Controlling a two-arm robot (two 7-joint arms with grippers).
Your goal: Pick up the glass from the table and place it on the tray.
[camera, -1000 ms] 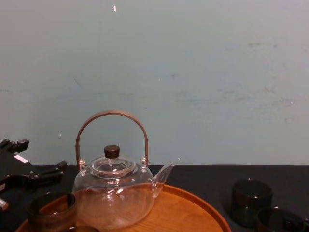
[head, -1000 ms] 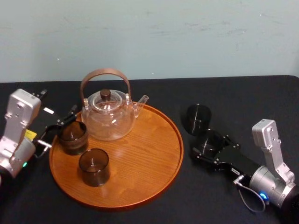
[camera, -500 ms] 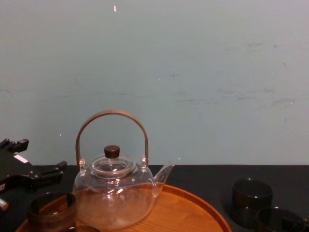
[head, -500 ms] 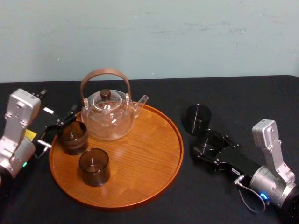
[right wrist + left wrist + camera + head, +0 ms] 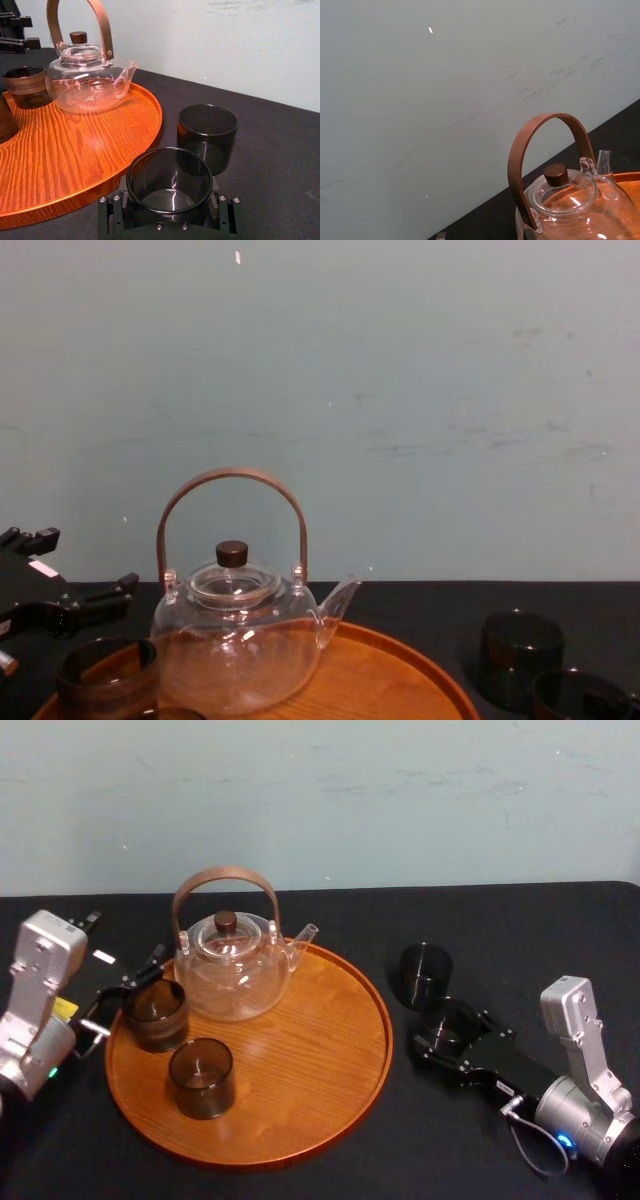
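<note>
A dark smoked glass (image 5: 170,182) stands on the black table just right of the tray (image 5: 320,1050), also seen as the glass (image 5: 455,1020) in the head view. My right gripper (image 5: 170,220) is shut on its base, one finger on each side. The round orange-brown wooden tray (image 5: 75,150) lies a short way to its left. At the tray's left edge my left gripper (image 5: 125,992) stands open beside a brown glass (image 5: 155,1012) that rests on the tray.
A glass teapot (image 5: 232,970) with a curved wooden handle stands at the back of the tray, and another brown glass (image 5: 202,1077) sits toward its front left. A second dark glass (image 5: 425,973) stands on the table just beyond the held one.
My right gripper's fingers have closed in a little onto the dark glass. The left arm and everything on the tray have stayed put.
</note>
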